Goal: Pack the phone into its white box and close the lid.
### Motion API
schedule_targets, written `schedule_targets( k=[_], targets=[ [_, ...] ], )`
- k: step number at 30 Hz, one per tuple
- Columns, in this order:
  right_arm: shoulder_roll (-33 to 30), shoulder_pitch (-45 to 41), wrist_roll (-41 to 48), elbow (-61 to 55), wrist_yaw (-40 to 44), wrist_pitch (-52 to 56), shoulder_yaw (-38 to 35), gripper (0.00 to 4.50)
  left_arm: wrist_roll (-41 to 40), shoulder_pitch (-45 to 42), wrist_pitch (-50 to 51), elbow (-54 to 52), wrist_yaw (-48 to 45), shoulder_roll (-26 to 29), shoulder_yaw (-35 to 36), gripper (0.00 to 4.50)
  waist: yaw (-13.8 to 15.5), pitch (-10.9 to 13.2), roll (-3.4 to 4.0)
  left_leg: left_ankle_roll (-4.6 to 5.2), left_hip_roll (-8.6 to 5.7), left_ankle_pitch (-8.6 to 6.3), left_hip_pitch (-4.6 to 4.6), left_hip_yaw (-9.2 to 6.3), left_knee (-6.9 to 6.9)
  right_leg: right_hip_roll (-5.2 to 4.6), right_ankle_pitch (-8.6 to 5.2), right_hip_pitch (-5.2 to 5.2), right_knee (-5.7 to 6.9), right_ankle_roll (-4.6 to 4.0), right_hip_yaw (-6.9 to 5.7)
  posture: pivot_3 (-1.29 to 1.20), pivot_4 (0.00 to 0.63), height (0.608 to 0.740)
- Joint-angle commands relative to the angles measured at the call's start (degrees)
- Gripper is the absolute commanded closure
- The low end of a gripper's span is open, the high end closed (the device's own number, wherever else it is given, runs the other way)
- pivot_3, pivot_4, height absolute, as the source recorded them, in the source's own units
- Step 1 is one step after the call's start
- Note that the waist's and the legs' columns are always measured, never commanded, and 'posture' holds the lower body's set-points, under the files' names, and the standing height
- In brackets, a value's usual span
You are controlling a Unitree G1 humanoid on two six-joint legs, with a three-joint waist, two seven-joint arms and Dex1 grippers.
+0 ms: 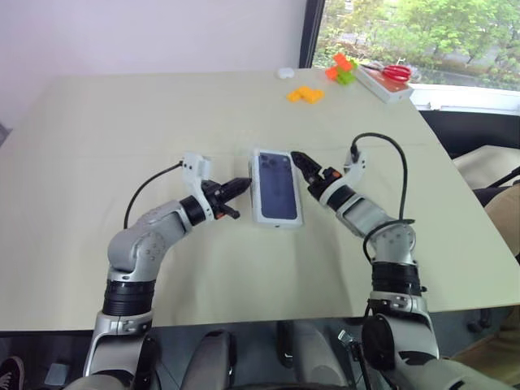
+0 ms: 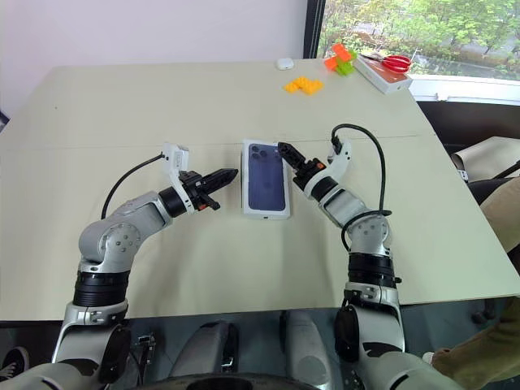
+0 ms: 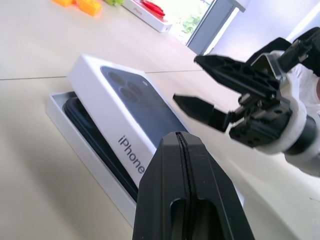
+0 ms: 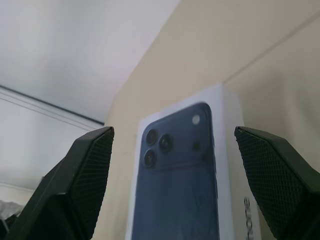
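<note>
I see the desk [image 1: 97, 268] carrying the white box [image 3: 59, 111] near its middle, well clear of every edge. The lid [image 1: 275, 187] sits askew on it, one long side riding high, and the phone [image 3: 85, 120] shows dark in the gap beneath. I judge the lid light, stiff cardboard with a slick printed top, likely to skid; I would press on its raised long edge or pinch both long sides. My left gripper [image 1: 241, 186] lies level beside the lid, fingers closed on nothing. My right gripper [image 1: 302, 168] reaches in level from the other side, fingers spread wide, empty.
</note>
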Motion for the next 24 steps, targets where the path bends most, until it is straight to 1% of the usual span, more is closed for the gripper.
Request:
schedule_targets(
  k=[1, 4, 7, 11, 13, 14, 15, 16, 17, 18, 19, 20, 21, 22, 24],
  targets=[
    [-1.17, -2.11, -2.35, -0.3, 3.87, -1.47, 0.73, 0.46, -1.11, -1.12, -0.2, -1.47, -0.4, 0.39, 1.06, 4.5, 0.03, 0.0, 0.0, 0.0, 0.0, 0.0, -0.01, 0.0, 0.0, 0.0, 0.0, 0.0, -0.01, 0.0, 0.0, 0.0, 0.15, 0.74],
    [-1.78, -2.14, -4.43, 0.19, 5.5, -1.59, 1.23, 0.46, -1.01, -1.1, -0.1, -1.62, -0.29, 0.79, 1.49, 4.5, 0.06, 0.0, 0.0, 0.01, 0.0, 0.0, -0.01, -0.01, 0.0, 0.0, 0.0, 0.0, -0.02, 0.0, 0.0, 0.0, 0.15, 0.74],
    [-3.4, -1.71, -8.69, -0.04, 8.35, -3.24, 3.32, 0.46, -0.97, -0.88, 0.07, -1.79, -0.07, 1.38, 1.93, 4.5, 0.06, 0.01, 0.01, 0.01, 0.0, -0.01, -0.05, 0.0, -0.01, -0.03, 0.0, 0.0, -0.06, 0.0, 0.0, 0.0, 0.15, 0.74],
    [-9.31, -1.88, -15.85, -0.16, 15.05, -7.94, 6.36, 0.46, -1.26, -0.5, 0.67, -3.54, -0.52, 2.95, 1.85, 4.5, 0.14, 0.02, 0.02, 0.03, -0.02, -0.02, -0.1, -0.01, -0.01, -0.04, 0.01, -0.01, -0.13, 0.01, -0.01, 0.0, 0.15, 0.74],
    [-10.59, -1.77, -18.63, 0.79, 15.89, -10.14, 6.87, 0.97, -0.82, -0.64, 0.05, -3.19, -0.76, 3.29, 1.72, 4.5, 0.27, 0.01, 0.02, 0.04, -0.02, -0.02, -0.17, -0.04, -0.01, -0.03, 0.01, -0.02, -0.21, 0.01, -0.05, 0.0, 0.15, 0.74],
    [-11.03, -1.61, -20.24, 1.08, 16.14, -11.41, 7.35, 1.38, -0.75, -0.76, -0.07, -3.02, -0.71, 3.33, 1.73, 4.5, 0.28, 0.01, 0.02, 0.05, -0.02, -0.03, -0.2, -0.04, -0.01, -0.04, 0.01, -0.02, -0.26, 0.01, -0.06, 0.0, 0.15, 0.74],
    [-12.67, -0.69, -25.14, 1.13, 16.8, -15.15, 10.04, 1.75, -0.74, -0.95, -0.03, -2.65, -0.64, 3.35, 1.8, 4.5, 0.27, 0.01, 0.02, 0.06, -0.02, -0.03, -0.23, -0.05, -0.01, -0.03, 0.02, -0.01, -0.3, 0.01, -0.06, 0.0, 0.15, 0.74],
    [-14.03, 0.85, -29.47, 0.97, 17.03, -18.52, 12.2, 2.31, 0.15, -1.06, -0.4, -2.14, -0.37, 3.54, 1.38, 4.5, 0.26, 0.01, 0.02, 0.06, -0.02, -0.04, -0.25, -0.05, -0.01, -0.04, 0.02, -0.02, -0.33, 0.02, -0.06, 0.0, 0.15, 0.74],
    [-14.89, 1.91, -32.52, 1.01, 17.24, -21.03, 13.64, 2.74, 0.85, -1.16, -0.69, -1.75, -0.2, 3.68, 1.05, 4.5, 0.27, 0.01, 0.02, 0.08, -0.02, -0.05, -0.28, -0.04, -0.01, -0.04, 0.02, -0.03, -0.37, 0.02, -0.07, 0.0, 0.15, 0.74],
    [-15.26, 2.59, -34.34, 1.31, 16.71, -22.63, 13.98, 3.3, 1.85, -1.17, -1.38, -1.43, -0.15, 3.86, 0.54, 4.5, 0.27, 0.01, 0.02, 0.1, -0.02, -0.06, -0.3, -0.05, -0.01, -0.04, 0.02, -0.04, -0.4, 0.02, -0.08, 0.0, 0.15, 0.74],
    [-16.39, 3.42, -37.03, 1.36, 17.6, -25.32, 15.35, 3.76, 3.3, -1.06, -2.66, -1.17, -0.23, 4.06, -0.25, 4.5, 0.32, 0.01, 0.02, 0.11, -0.02, -0.07, -0.33, -0.05, -0.01, -0.04, 0.02, -0.06, -0.41, 0.02, -0.08, 0.0, 0.15, 0.74],
    [-17.68, 4.29, -39.94, 1.18, 19.15, -28.36, 17.18, 4.34, 4.75, -0.95, -4.04, -0.89, -0.29, 4.25, -1.02, 4.5, 0.37, 0.01, 0.02, 0.11, -0.02, -0.07, -0.39, -0.06, -0.01, -0.05, 0.03, -0.09, -0.42, 0.03, -0.08, 0.0, 0.15, 0.74],
    [-18.95, 5.23, -42.69, 0.89, 20.54, -31.08, 19.0, 4.46, 6.13, -0.82, -5.26, -0.62, -0.49, 4.45, -1.78, 4.5, 0.4, 0.02, 0.03, 0.1, -0.05, -0.07, -0.46, -0.05, -0.01, -0.08, 0.03, -0.17, -0.41, 0.02, -0.07, 0.0, 0.15, 0.74],
    [-20.37, 6.52, -45.31, 0.44, 21.69, -33.57, 20.6, 4.46, 5.73, -0.72, -5.22, -0.96, -0.76, 3.91, -1.86, 4.5, 0.41, 0.02, 0.03, 0.1, -0.07, -0.07, -0.52, -0.04, 0.0, -0.1, 0.04, -0.22, -0.42, 0.04, -0.07, 0.0, 0.15, 0.74],
    [-21.71, 8.06, -47.88, 0.05, 22.91, -36.59, 21.89, 4.46, 5.24, -0.58, -5.37, -1.68, -1.31, 3.28, -2.31, 4.5, 0.51, 0.02, 0.03, 0.1, -0.08, -0.07, -0.55, -0.04, 0.01, -0.12, 0.06, -0.22, -0.48, 0.07, -0.07, 0.0, 0.15, 0.74]
  ],
)
